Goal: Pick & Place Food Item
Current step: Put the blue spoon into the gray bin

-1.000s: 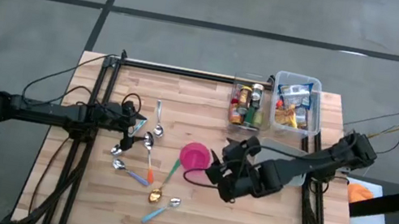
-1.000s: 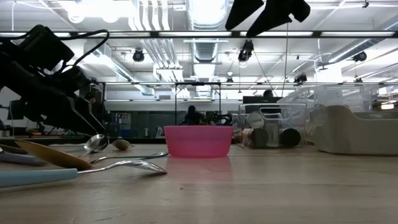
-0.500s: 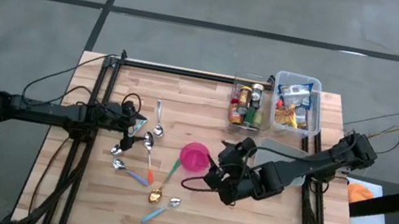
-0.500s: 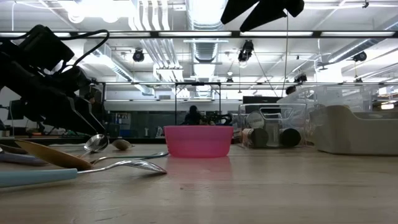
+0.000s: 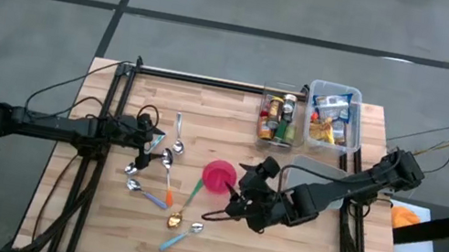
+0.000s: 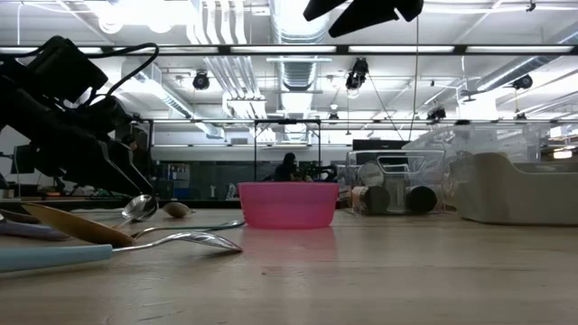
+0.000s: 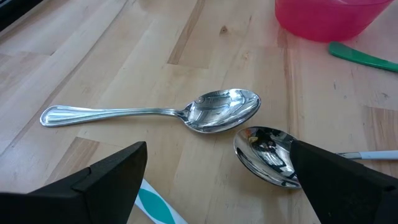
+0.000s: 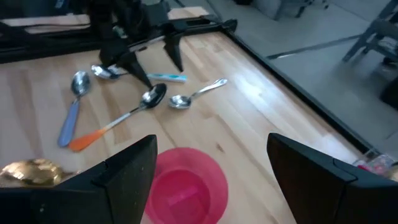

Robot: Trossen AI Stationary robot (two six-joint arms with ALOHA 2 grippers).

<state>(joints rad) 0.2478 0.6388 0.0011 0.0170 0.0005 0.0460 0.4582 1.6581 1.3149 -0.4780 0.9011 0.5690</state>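
One pink bowl (image 8: 186,186) sits just left of the open, empty right end effector (image 5: 242,192).

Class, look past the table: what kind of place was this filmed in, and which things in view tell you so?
Probably a robotics lab or workshop hall: bare ceiling pipes and ducts with strip lights, a grey concrete floor, and a pale wooden worktable with two dark robot arms mounted at it.

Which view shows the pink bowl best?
The right wrist view: the pink bowl shows much of its inside. The high view shows it small, the low view only its side, the left wrist view just an edge.
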